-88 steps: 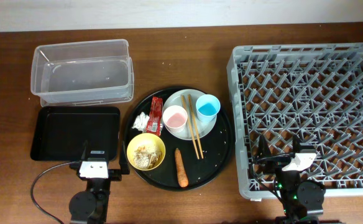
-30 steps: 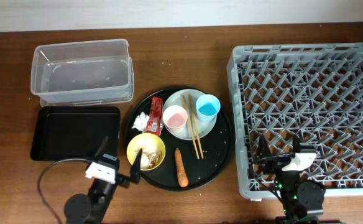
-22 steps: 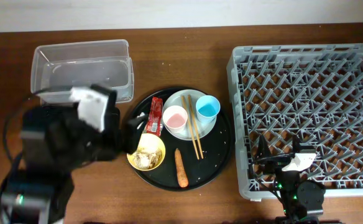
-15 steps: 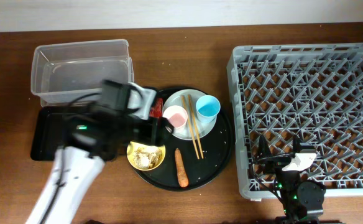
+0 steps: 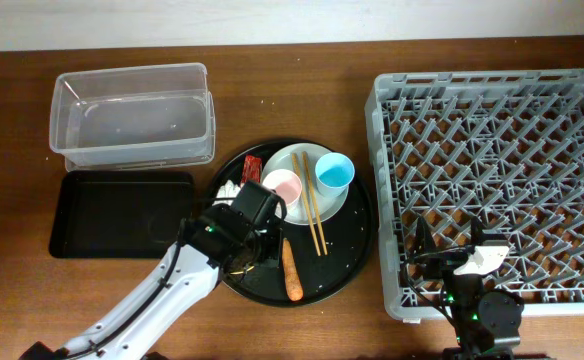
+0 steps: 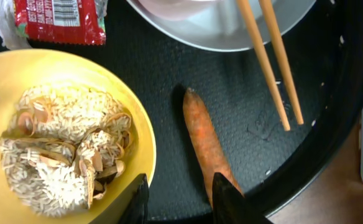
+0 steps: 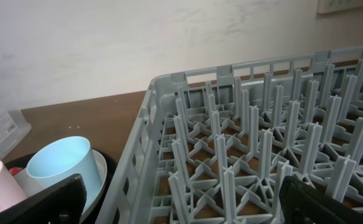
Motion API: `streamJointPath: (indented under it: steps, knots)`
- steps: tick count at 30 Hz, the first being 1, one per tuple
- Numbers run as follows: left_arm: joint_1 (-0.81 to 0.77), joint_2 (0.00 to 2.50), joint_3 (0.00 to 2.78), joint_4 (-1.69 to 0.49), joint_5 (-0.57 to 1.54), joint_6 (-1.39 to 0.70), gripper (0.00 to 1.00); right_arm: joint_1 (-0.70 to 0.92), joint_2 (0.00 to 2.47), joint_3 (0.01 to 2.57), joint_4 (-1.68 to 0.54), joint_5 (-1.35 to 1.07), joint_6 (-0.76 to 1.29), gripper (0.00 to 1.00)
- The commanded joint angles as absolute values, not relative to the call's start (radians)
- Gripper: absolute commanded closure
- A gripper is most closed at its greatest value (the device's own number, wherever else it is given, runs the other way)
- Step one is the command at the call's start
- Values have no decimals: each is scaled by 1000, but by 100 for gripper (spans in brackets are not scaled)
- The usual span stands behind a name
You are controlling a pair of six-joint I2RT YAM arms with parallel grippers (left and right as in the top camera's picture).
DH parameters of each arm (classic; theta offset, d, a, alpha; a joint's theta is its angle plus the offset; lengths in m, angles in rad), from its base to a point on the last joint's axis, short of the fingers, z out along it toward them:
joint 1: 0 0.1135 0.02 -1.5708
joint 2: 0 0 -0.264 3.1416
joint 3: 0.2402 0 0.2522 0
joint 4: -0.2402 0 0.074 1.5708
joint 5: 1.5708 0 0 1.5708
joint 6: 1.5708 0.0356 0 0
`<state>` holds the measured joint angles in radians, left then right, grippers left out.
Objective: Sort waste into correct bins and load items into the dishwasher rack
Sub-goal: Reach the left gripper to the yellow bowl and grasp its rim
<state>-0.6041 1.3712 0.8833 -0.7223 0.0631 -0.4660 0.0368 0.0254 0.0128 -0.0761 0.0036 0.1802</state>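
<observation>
Two grippers, only the right one spread, with the carrot (image 5: 291, 270) beside the left one.
Overhead: left gripper (image 5: 262, 245) over the round black tray (image 5: 350, 250). Left wrist: fingers apart, one above the yellow bowl (image 6: 1, 81) rim, one over the carrot's thick end. Right wrist: right gripper (image 7: 181, 206), fingers wide, above the dishwasher rack (image 7: 243, 162).

Smooth tableware and a rough carrot on a matt tray

Just ahead of the dark matt fingers (image 6: 226, 199) lie a rough, dull-skinned carrot (image 6: 205, 143) and a smooth yellow bowl (image 6: 139, 134) with a satin, plastic-looking finish. The bowl holds dry, grainy rice scraps (image 6: 57, 137). Both sit on a finely textured matt round black tray (image 6: 163, 74). Farther ahead are bare pale wooden chopsticks (image 6: 270, 62), a smooth plate (image 6: 231, 34) with a soft sheen, and a glossy, crinkled red wrapper (image 6: 60, 17). The rack (image 7: 231, 162) is matt grey moulded plastic.
</observation>
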Motion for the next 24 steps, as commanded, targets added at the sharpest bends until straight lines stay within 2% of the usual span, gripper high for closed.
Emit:
streamJointPath:
  steps: [1, 6, 8, 13, 16, 21, 24]
  knots:
    - [-609, 1392, 863, -714, -36, -485, 67, 32, 20, 6, -80, 12, 181, 2]
    - [-635, 1563, 863, -640, -49, -485, 67, 32, 20, 6, -80, 12, 181, 2]
    - [-639, 1586, 863, -632, -49, -485, 85, 32, 20, 6, -80, 12, 181, 2]
    - [-639, 1586, 863, -632, -49, -485, 99, 32, 20, 6, -80, 12, 181, 2]
    - [-639, 1585, 871, -636, -49, -477, 99, 32, 20, 6, -80, 12, 181, 2]
    - [-638, 1567, 1003, -780, -49, -292, 99, 32, 20, 6, -80, 12, 181, 2]
    - [-638, 1531, 1017, -788, -49, -233, 100, 32, 20, 6, -80, 12, 181, 2]
